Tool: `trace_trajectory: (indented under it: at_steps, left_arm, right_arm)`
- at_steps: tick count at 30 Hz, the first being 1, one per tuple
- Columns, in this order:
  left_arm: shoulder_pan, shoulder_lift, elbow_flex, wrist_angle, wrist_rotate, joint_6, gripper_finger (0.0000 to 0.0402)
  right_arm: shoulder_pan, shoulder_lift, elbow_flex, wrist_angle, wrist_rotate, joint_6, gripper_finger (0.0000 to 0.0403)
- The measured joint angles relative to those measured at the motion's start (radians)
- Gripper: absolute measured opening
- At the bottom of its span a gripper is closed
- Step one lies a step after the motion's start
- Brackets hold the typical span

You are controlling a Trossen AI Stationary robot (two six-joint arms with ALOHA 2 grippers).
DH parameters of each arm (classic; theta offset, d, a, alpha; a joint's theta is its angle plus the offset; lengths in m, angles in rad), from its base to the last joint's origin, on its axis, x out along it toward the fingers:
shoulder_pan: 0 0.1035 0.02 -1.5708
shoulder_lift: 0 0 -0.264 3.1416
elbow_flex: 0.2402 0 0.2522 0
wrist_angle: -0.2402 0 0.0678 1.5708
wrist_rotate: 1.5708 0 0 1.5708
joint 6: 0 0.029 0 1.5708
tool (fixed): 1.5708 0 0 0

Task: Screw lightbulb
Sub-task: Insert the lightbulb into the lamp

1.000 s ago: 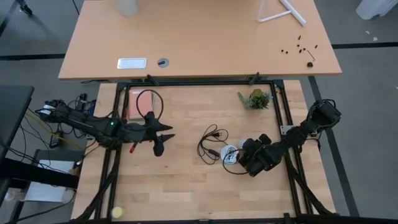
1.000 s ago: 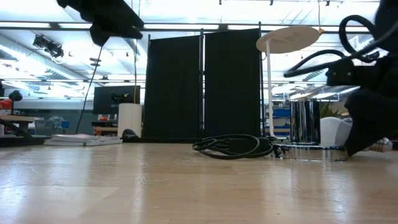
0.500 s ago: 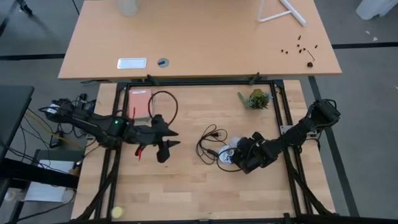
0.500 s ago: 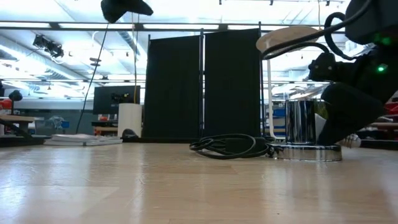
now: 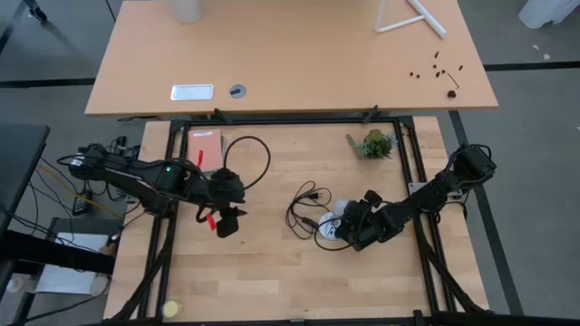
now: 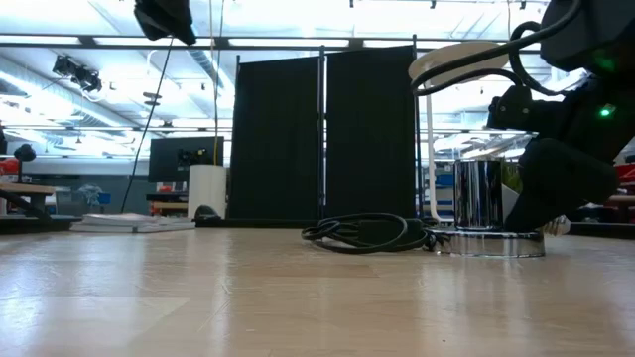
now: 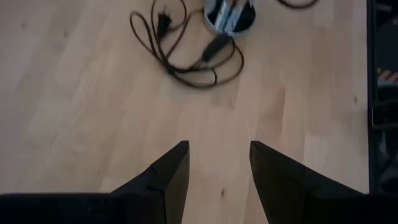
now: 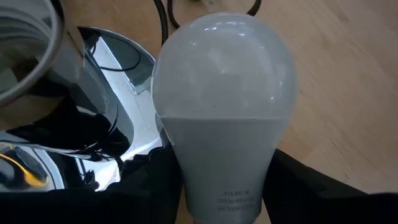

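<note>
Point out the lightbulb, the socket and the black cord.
lightbulb [image 8: 224, 93]: right wrist view, its white dome.
socket [image 6: 480, 196]: low view, its shiny upright barrel.
black cord [image 7: 180, 68]: left wrist view, a loop of it on the table.

- The left arm reaches in from the desk's left side; its left claw [image 5: 227, 220] hangs above the wood, fingers [image 7: 166, 177] apart, holding nothing.
- The right arm stretches low from the right edge; its right claw [image 5: 349, 225] is clamped on the lightbulb [image 8: 222, 99].

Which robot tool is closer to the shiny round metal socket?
Right. The right tool holds the white pear-shaped lightbulb right beside the shiny round metal socket; the left tool hangs open, far across the wooden table.
</note>
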Motion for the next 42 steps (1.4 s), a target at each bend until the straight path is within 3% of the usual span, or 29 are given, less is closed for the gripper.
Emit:
trace_trajectory:
  at_steps: [6, 18, 28, 42]
  left_arm:
    - [0.042, -0.002, 0.0, -0.082, -0.018, 0.074, 0.0172]
    - [0.054, 0.082, 0.0, 0.125, -0.066, 0.218, 0.0176]
    - [0.046, 0.099, 0.0, 0.174, -0.109, 0.165, 0.0209]
    - [0.033, 0.107, -0.001, 0.215, -0.102, 0.138, 0.0213]
  right_arm:
    - [-0.023, 0.0, 0.0, 0.038, 0.005, -0.031, 0.0196]
    - [-0.051, -0.111, 0.0, 0.038, 0.032, -0.108, 0.0196]
    - [-0.011, -0.181, 0.001, 0.114, 0.15, -0.218, 0.0196]
    - [0.048, -0.181, 0.002, 0.177, 0.281, -0.233, 0.0196]
